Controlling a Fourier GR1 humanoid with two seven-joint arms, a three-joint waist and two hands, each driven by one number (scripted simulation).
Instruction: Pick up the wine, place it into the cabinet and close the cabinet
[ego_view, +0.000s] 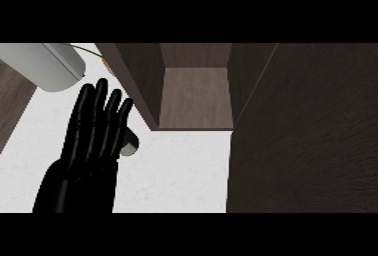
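- Your left hand (92, 145) rises from the lower left of the head view, back facing you.
- Its fingers (98, 107) are straight, held together, pointing up the view.
- Your right hand is out of sight.

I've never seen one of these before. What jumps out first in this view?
A black hand with straight fingers stands at the left, over the white counter. Right of it, an open dark wood cabinet shows a bare shelf, and its door fills the right side. A grey cylinder lies at the upper left.
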